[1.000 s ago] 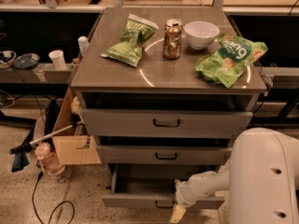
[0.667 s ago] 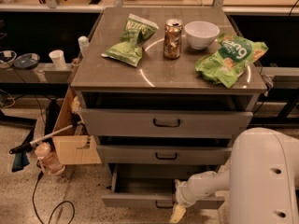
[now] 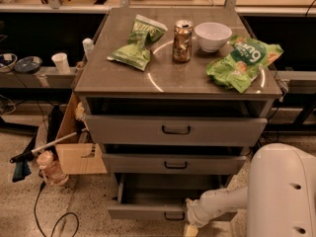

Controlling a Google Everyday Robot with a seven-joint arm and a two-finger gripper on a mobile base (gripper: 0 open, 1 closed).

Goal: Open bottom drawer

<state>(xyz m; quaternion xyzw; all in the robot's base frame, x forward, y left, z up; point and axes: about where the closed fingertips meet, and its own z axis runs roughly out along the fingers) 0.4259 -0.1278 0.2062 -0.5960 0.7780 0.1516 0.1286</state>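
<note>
At camera-facing bottom drawer (image 3: 143, 212) — end effector (image 3: 190, 228)

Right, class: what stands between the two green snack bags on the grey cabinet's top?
In the camera view, a brown metal can and a white round bowl stand between them. The gripper is low, at the front of the pulled-out grey bottom drawer.

You see the bottom drawer (image 3: 148, 211) standing out past the two drawers above, its grey inside showing. The gripper (image 3: 190, 228) sits at its front panel, just beside the black handle (image 3: 174, 216).
</note>
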